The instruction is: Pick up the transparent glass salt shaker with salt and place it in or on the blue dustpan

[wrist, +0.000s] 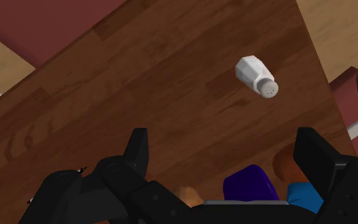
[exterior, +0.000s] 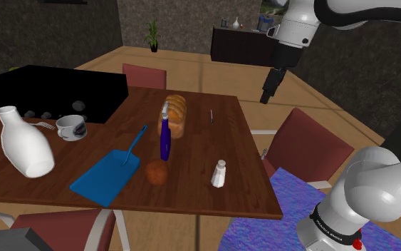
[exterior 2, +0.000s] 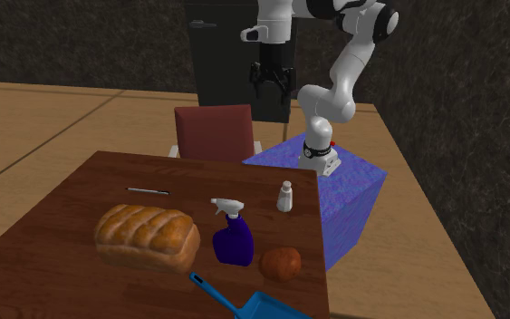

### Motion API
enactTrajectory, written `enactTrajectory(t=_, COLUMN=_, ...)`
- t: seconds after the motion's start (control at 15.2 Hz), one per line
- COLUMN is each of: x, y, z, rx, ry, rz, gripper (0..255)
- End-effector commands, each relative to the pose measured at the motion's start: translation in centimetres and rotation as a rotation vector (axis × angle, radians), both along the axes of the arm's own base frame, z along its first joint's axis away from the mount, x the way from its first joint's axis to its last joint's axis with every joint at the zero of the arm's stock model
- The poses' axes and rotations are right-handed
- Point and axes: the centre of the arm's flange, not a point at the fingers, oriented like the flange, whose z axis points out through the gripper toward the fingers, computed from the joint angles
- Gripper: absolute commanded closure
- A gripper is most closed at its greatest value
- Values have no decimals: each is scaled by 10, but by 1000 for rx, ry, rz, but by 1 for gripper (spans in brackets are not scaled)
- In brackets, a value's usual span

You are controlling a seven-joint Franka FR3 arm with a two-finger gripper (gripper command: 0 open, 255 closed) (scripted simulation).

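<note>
wide-open and empty, the gripper (wrist: 225,143) hangs high above the table (wrist: 139,76). on it the salt shaker (wrist: 257,75) stands upright, drawn white, contents hidden; likely light, stiff, slick, breakable, best pinched across its body under the cap. at its 9 o'clock in the shoulder view, the blue dustpan (exterior: 106,177) lies empty.

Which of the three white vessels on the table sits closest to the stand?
The small salt shaker, near the table edge; the big jug and mug sit at the shoulder view's left.
</note>
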Motion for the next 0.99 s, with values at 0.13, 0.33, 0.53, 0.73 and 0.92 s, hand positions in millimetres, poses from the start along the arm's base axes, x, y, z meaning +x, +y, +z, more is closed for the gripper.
enactTrajectory(t=0.13, x=-2, y=13, z=-23, rx=-4, ry=-16, rz=16, gripper=0)
enactTrajectory(t=0.33, x=-4, y=33, z=-58, rx=-10, ry=-40, rz=39, gripper=0)
enactTrajectory(t=0.53, x=-5, y=53, z=-93, rx=-17, ry=-64, rz=63, gripper=0)
enactTrajectory(t=0.73, x=-6, y=73, z=-128, rx=-23, ry=-88, rz=87, gripper=0)
enactTrajectory(t=0.92, x=-7, y=92, z=-163, rx=-29, ry=-113, rz=110, gripper=0)
